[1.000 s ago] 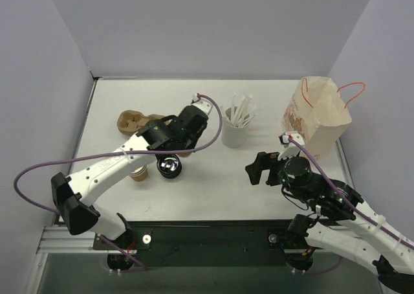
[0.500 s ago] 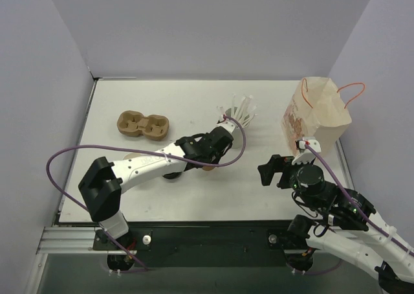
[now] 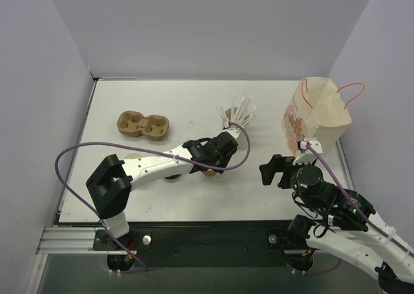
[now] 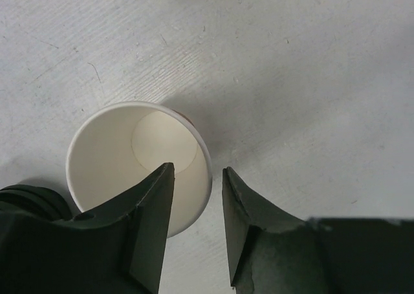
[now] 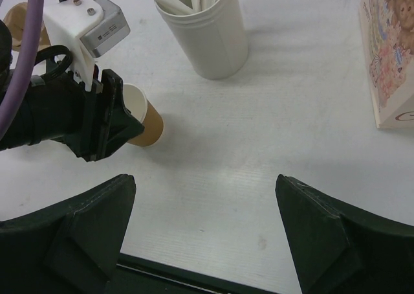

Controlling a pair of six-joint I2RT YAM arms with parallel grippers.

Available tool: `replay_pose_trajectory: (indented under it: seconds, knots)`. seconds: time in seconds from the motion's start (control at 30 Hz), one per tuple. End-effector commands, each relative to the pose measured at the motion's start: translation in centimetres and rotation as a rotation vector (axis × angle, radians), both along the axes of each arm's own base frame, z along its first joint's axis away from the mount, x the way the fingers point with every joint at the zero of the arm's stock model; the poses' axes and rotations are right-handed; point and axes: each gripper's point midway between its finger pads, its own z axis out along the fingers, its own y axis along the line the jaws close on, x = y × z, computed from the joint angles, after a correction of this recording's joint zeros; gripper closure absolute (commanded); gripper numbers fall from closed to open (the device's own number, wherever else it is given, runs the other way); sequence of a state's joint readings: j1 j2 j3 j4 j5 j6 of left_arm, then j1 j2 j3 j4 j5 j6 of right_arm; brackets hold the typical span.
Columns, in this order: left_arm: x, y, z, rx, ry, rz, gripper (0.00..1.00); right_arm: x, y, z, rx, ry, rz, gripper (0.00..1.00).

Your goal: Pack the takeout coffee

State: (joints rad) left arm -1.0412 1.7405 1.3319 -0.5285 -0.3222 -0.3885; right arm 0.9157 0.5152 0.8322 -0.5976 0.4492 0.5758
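A lidless tan paper cup stands upright on the table near the middle, and also shows in the right wrist view. My left gripper straddles its rim, one finger inside the cup and the other outside. The jaws stand apart and clamp nothing. My right gripper hangs open and empty over bare table, right of the cup. The paper bag stands upright at the right. The takeout coffee is hidden; my left arm covers the table left of the cup.
A white holder of stir sticks stands just behind the cup. A brown two-cup carrier lies at the back left. The bag's printed side is at the right edge of the right wrist view.
My left arm carried the lidless cup from the left to the middle and set it down. Its jaws have now parted from the cup wall. The right gripper shifted slightly right.
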Motion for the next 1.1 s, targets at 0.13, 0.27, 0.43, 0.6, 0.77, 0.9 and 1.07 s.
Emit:
replay_pose_trajectory:
  seconds: [0.13, 0.27, 0.43, 0.6, 0.77, 0.9, 1.07]
  knots:
    - [0.7, 2.0, 8.3, -0.059, -0.111, 0.073, 0.44, 0.3, -0.3, -0.5, -0.006, 0.01, -0.036, 0.05]
    - [1.3, 6.5, 9.0, 0.038, -0.182, 0.193, 0.44, 0.3, -0.1, -0.8, -0.008, 0.022, -0.033, 0.05]
    - [1.8, 11.0, 7.1, 0.128, -0.161, 0.279, 0.45, 0.3, 0.1, -1.0, -0.011, 0.028, -0.028, 0.05]
    - [2.2, 14.4, 3.2, 0.164, -0.054, 0.37, 0.48, 0.3, 0.2, -1.0, -0.01, 0.033, -0.022, 0.05]
    - [3.2, 16.4, 1.8, 0.134, -0.02, 0.468, 0.5, 0.2, 0.4, -1.2, -0.014, 0.04, -0.015, 0.06]
    - [4.1, 16.2, 1.0, 0.102, -0.012, 0.482, 0.5, 0.3, 0.4, -1.3, -0.018, 0.043, -0.015, 0.05]
    - [4.6, 15.2, -0.6, 0.11, 0.019, 0.46, 0.52, 0.4, 0.5, -1.3, -0.026, 0.046, -0.015, 0.05]
